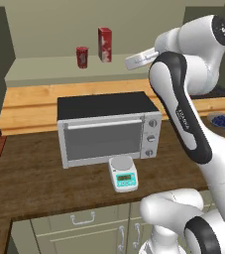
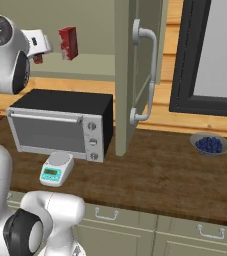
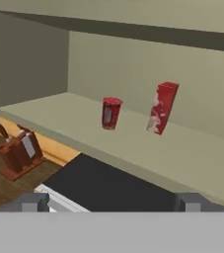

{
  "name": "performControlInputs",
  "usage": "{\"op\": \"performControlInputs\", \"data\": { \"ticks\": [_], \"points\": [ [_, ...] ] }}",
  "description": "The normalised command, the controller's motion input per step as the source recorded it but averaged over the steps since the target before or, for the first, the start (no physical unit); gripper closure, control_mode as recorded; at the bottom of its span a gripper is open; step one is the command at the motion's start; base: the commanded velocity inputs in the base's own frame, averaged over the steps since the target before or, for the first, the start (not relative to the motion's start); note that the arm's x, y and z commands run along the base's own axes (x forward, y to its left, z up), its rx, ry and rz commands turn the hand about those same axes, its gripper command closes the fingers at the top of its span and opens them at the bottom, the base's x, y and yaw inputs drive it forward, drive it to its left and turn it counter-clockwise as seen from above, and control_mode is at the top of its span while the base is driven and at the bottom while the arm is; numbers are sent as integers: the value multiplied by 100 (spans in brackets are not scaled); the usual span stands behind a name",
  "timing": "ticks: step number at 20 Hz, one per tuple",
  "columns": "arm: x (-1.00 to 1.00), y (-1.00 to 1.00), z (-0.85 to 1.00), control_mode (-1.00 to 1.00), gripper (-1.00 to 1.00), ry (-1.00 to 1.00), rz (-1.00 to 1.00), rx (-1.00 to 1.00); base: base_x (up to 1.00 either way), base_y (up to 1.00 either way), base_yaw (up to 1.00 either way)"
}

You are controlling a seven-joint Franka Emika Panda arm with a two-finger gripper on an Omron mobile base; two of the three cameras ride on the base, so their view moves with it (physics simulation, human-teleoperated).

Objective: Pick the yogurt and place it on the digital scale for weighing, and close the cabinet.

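The yogurt (image 3: 111, 113), a short red cup, stands upright on the shelf of the open cabinet (image 1: 49, 70), left of a taller red-and-white carton (image 3: 162, 107). In the left base view the yogurt (image 1: 82, 57) sits above the toaster oven. My gripper (image 3: 111, 202) is open, its fingertips (image 3: 32, 202) wide apart with nothing between them. It hangs in front of the shelf, well short of the cup, over the oven's black top. The digital scale (image 1: 123, 173) rests on the counter in front of the oven, its plate bare. The cabinet door (image 2: 127, 75) stands open.
A silver toaster oven (image 1: 109, 129) sits under the shelf. A knife block (image 3: 18, 153) stands on the counter to the left. A bowl of blueberries (image 2: 210, 144) lies at the right. The door's bar handle (image 2: 147, 75) juts out over the counter.
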Motion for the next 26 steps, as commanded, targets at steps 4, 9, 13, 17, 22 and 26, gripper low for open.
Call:
{"op": "performControlInputs", "data": {
  "ticks": [4, 9, 13, 17, 22, 26],
  "points": [
    [32, 6, 24, -100, -100, -2, 3, 7, 0, 0, 0],
    [45, 18, 0, -100, -100, 0, 4, 12, 0, 0, 0],
    [37, 1, 0, -100, -100, 0, 4, 9, 0, 0, 0],
    [30, 0, 0, -100, -100, 0, 1, 0, 0, 0, 0],
    [32, 0, 0, -100, -100, 0, 0, 0, 0, 0, 0],
    [35, 0, -1, -100, -100, 0, 0, 0, 0, 0, 0]
  ]
}}
